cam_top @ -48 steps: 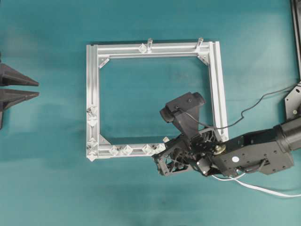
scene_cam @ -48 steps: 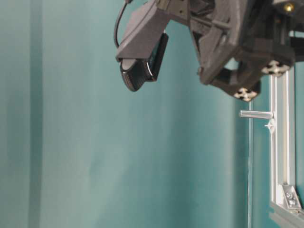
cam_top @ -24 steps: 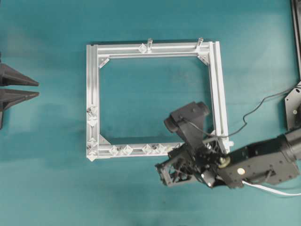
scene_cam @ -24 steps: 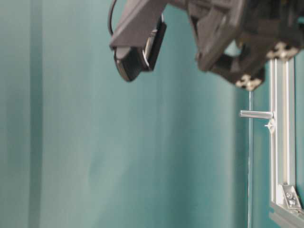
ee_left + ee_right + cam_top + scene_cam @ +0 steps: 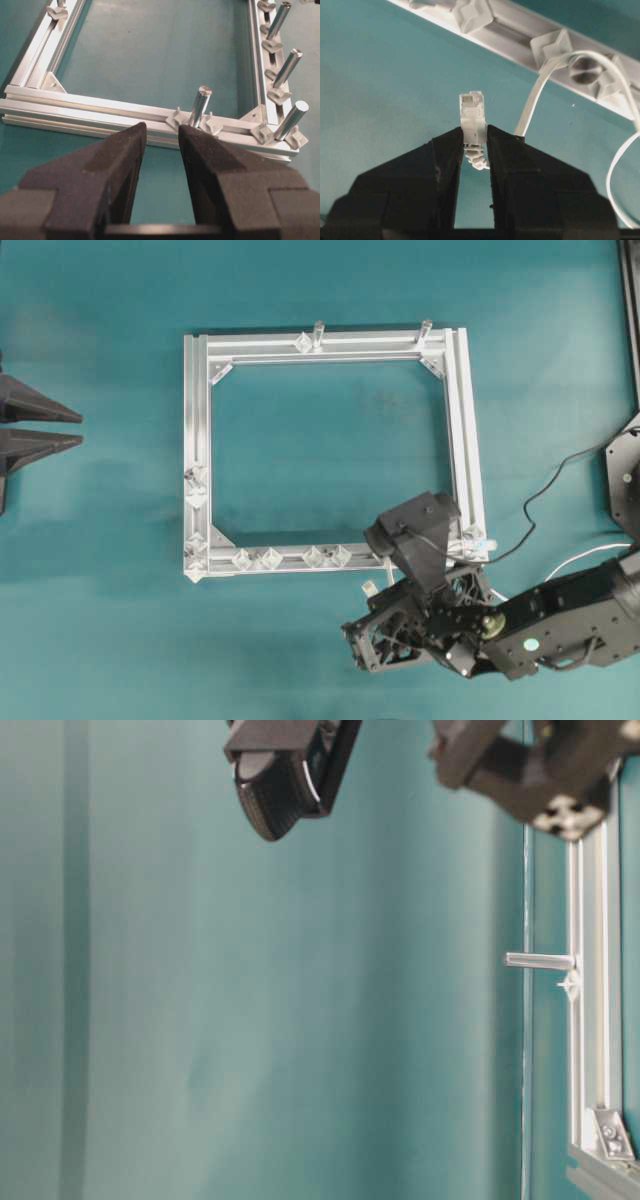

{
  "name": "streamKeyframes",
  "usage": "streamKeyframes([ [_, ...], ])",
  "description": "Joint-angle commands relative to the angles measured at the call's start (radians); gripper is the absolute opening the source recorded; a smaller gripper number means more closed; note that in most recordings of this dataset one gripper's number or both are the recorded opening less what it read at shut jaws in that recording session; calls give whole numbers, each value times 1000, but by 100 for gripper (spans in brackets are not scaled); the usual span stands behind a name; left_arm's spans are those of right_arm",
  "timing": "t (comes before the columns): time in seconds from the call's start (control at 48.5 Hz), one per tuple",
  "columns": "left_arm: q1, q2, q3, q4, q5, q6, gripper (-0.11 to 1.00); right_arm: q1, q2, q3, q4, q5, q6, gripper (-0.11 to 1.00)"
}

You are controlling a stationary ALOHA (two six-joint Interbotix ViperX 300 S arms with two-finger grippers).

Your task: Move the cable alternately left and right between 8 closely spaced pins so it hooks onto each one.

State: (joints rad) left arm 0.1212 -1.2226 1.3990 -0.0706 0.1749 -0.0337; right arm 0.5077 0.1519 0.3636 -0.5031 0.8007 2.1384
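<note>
My right gripper (image 5: 474, 132) is shut on the small clear-white plug (image 5: 472, 117) of the cable (image 5: 535, 100). From the plug the white cord rises to the silver frame rail, loops round a pin (image 5: 551, 47) beside a round post, and drops away to the right. From overhead, this gripper (image 5: 372, 598) hangs just below the frame's bottom rail, near its right corner. Whitish pins (image 5: 315, 557) sit in pairs along the bottom and left rails. My left gripper (image 5: 161, 131) is open and holds nothing. It sits far left (image 5: 82, 429), clear of the frame.
The square silver frame (image 5: 197, 420) lies on teal cloth. Grey upright posts (image 5: 199, 106) stand between the pin pairs. A dark wire (image 5: 545, 495) runs to the right arm. At table level, the right arm's camera (image 5: 285, 780) hangs high, and one post (image 5: 538, 960) juts from the rail.
The right arm has moved down and to the right in the overhead view, drawing the plug away from the bottom rail. The left gripper has stayed still.
</note>
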Motion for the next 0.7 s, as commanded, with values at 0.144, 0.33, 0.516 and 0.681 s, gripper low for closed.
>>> streamKeyframes([
  [0.144, -3, 8, -20, 3, -5, -2, 36, 11, 5, -51, 0, 0, 2, 18],
  [0.33, -3, 8, -20, 3, -5, -2, 36, 11, 37, -95, -9, 5, 2, 18],
  [0.516, -3, 8, -20, 3, -6, -2, 36, 3, 78, -153, -31, 11, -6, 18],
  [0.681, -3, 8, -18, 3, -5, -2, 36, -6, 121, -207, -57, 3, -17, 18],
])
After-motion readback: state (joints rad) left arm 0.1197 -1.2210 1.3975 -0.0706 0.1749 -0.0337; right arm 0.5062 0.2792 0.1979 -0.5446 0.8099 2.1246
